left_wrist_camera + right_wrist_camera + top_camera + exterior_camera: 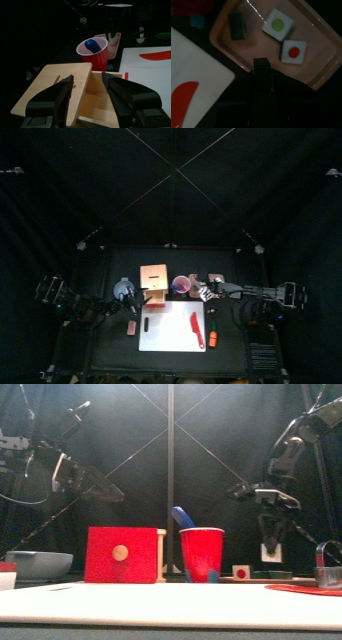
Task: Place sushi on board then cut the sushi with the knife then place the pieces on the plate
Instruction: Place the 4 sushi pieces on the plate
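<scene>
Right gripper point(260, 61) clenched, nothing in it, hanging over the pink tray point(248, 45). Just ahead of its tips, on the tray: red-centred sushi piece point(293, 50). Further out: green-centred sushi piece point(278, 23). Dark sushi block point(236, 25) lies off to one side, apart from both. White board point(198, 70) is beside the tray, red knife point(184, 97) flat on it. Left gripper point(87, 77) spread open, empty, over the wooden box point(53, 87). Red cup point(93, 52) holding the blue knife point(91, 46) stands past its tips.

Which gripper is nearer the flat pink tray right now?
Right. The right gripper hangs directly over the flat pink tray; the left gripper is off over the pale wooden box.
</scene>
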You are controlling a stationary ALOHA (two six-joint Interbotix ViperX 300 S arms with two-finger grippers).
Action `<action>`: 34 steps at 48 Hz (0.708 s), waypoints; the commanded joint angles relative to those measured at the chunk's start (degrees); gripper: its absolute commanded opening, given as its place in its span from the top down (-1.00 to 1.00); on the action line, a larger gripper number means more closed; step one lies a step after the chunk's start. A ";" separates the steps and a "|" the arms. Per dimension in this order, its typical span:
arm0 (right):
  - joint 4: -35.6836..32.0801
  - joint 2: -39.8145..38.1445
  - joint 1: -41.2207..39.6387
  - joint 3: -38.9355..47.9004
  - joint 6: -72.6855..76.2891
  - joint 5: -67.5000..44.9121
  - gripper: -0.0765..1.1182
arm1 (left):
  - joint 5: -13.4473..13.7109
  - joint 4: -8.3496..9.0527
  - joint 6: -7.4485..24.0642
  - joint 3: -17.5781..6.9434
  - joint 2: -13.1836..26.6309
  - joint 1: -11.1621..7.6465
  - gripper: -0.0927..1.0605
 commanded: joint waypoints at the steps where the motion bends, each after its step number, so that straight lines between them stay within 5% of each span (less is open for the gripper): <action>1: 1.14 -1.58 -3.08 1.93 0.18 -0.26 -0.04 | -0.18 0.44 0.00 -1.05 -0.18 0.00 -0.65; 16: -2.20 -1.93 -13.36 2.29 -0.44 -2.81 -0.06 | -0.35 0.26 -0.09 -0.70 -0.18 0.18 -0.65; 28: -1.85 -1.67 -12.57 1.93 -0.35 -3.78 -0.60 | -0.18 0.44 0.09 -0.97 -0.18 0.35 -0.65; 34: -0.70 -1.58 -11.87 1.41 -0.18 -2.46 -0.71 | -0.18 0.44 0.26 -1.14 -0.18 0.44 -0.65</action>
